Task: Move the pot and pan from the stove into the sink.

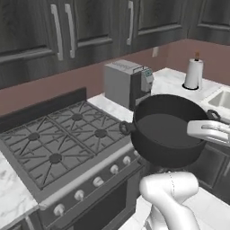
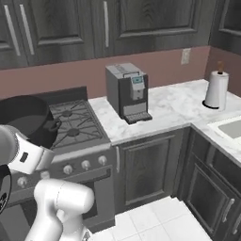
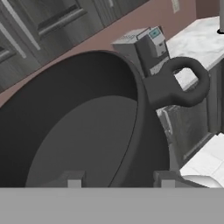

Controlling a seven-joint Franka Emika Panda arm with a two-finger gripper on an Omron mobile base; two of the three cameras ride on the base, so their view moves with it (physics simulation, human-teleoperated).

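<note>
Carrying the pot [image 1: 168, 130] in the air off the stove [image 1: 58, 152], the hand [image 3: 118, 180] grips its rim half-closed, while the sink [image 1: 221, 99] waits far right, the pot not delivered yet

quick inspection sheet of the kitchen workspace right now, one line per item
surface: white marble counter, bare between the appliances
job's things: pot lifted off the stove, tilted, empty; sink at far right; pan nothing seen
clutter: coffee machine, paper towel roll
grippers: gripper astride the pot's rim, one finger inside, one outside, closed on it
cables: nothing seen
surroundings: dark cabinets above, wall outlet, white tiled floor
</note>
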